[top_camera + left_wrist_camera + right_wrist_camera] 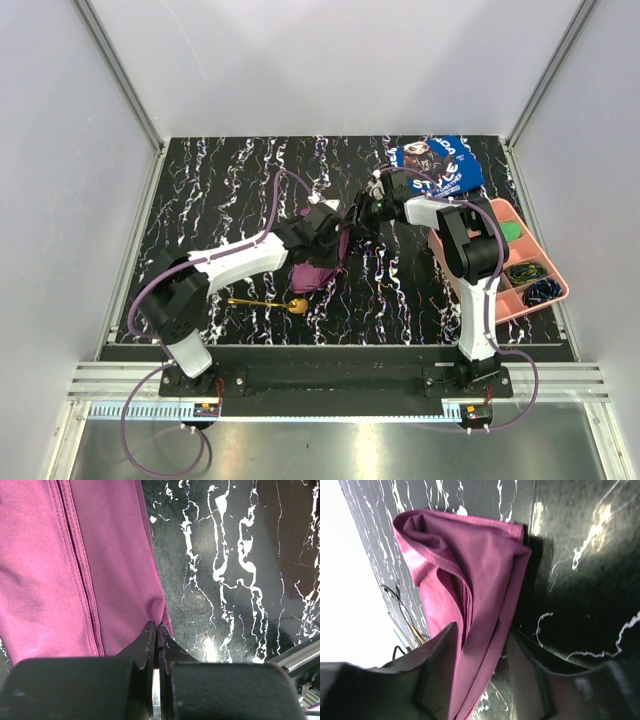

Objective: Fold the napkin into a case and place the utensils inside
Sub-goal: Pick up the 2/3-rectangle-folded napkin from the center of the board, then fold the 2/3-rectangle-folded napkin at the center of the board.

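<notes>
**Pincer pair on the napkin: one clamped, one straddling**

Left pincer (156, 628) is clenched on a corner of the napkin (470, 570), its tips pressed together with a nub of plum cloth puckered between them. The right pincer (482, 630) stands with its jaws apart on either side of a folded band of the same cloth. A thin dark gap shows along one side, so I judge it not yet clamped.

The napkin sits mid-surface (230, 190) between the two arms, bunched into loose layers rather than a flat pouch. The gold spoon (270, 302) lies just beside it, on the side nearer the arm bases, outside the cloth.

The cloth looks thin, limp and a little glossy. It will likely sag from any held point, and its layers may slide over one another instead of keeping a crease. The stitched hem seen from the left wrist seems the firmest place to pinch, with both holds near corners or on a folded edge so all the layers come along. The spoon is rigid, light and low to the surface, and its thin handle appears the easier part to take, though smooth metal may slip.
</notes>
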Robot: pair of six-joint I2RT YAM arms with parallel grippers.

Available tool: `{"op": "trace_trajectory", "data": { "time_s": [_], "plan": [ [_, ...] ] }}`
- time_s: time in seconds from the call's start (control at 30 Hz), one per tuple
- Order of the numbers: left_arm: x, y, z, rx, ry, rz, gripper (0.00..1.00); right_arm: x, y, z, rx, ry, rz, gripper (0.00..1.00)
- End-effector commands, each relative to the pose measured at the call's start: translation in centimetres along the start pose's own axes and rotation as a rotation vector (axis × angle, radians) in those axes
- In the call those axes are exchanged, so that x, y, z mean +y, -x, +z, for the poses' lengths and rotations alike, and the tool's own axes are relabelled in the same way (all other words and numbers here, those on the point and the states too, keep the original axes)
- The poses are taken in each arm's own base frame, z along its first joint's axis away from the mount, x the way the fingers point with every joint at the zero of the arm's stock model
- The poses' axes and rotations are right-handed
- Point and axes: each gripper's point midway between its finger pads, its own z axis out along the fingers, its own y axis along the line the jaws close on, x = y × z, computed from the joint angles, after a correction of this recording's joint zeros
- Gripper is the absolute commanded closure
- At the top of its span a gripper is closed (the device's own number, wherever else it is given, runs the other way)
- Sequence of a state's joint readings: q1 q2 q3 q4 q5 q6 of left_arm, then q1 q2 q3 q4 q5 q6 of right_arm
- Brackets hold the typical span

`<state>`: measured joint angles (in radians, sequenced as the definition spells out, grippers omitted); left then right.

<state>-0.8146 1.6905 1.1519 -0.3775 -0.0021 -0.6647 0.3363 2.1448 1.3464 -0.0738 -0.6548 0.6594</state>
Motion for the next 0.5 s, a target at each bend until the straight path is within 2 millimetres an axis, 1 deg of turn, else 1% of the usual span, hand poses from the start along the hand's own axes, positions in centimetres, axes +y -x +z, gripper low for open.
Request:
{"op": "trace_trajectory", "data": {
  "time_s": [0.0, 0.07, 0.1, 0.13, 0.17, 0.2, 0.23, 0.27, 0.3, 0.33, 0.4, 0.43, 0.47],
  "plan": [
    [-1.7, 1.5, -1.5, -0.060, -0.081, -0.011, 1.00, 1.6, 1.8, 0.4, -0.034, 0.049, -0.050, 0.59],
    [-1.9, 1.1, -1.3, -0.042, -0.100, -0.012, 1.00, 1.9, 2.0, 0.3, -0.036, 0.058, -0.055, 0.72],
    [-1.8, 0.6, -1.1, -0.028, -0.103, -0.015, 1.00, 2.1, 2.2, 0.3, -0.041, 0.064, -0.061, 0.82],
    [-2.2, 0.3, -0.9, -0.014, -0.130, -0.015, 1.00, 2.2, 2.2, 0.2, -0.042, 0.066, -0.063, 0.86],
    [-2.4, -0.1, -0.6, 0.003, -0.145, -0.012, 0.98, 2.4, 2.3, 0.2, -0.043, 0.070, -0.066, 0.91],
    [-2.5, -0.2, -0.4, 0.010, -0.159, -0.015, 0.96, 2.4, 2.4, 0.2, -0.043, 0.072, -0.067, 0.98],
    [-2.7, -0.1, -0.4, 0.020, -0.179, -0.017, 0.93, 2.5, 2.4, 0.2, -0.043, 0.074, -0.068, 1.00],
    [-2.8, -0.1, -0.4, 0.022, -0.188, -0.015, 0.89, 2.5, 2.4, 0.2, -0.044, 0.074, -0.067, 1.00],
    [-3.0, 0.3, -0.6, 0.010, -0.203, -0.013, 0.77, 2.6, 2.4, 0.2, -0.043, 0.076, -0.064, 1.00],
    [-3.1, 0.5, -0.7, 0.009, -0.223, -0.014, 0.75, 2.6, 2.4, 0.1, -0.045, 0.073, -0.063, 1.00],
    [-3.4, 1.3, -1.0, -0.002, -0.249, -0.015, 0.74, 2.6, 2.3, 0.1, -0.048, 0.068, -0.051, 1.00],
    [-3.4, 1.5, -1.1, 0.006, -0.264, -0.021, 0.77, 2.6, 2.4, 0.0, -0.052, 0.066, -0.047, 1.00],
    [-3.4, 1.5, -0.8, 0.014, -0.268, -0.023, 0.82, 2.7, 2.5, -0.1, -0.056, 0.064, -0.041, 1.00]
  ]
}}
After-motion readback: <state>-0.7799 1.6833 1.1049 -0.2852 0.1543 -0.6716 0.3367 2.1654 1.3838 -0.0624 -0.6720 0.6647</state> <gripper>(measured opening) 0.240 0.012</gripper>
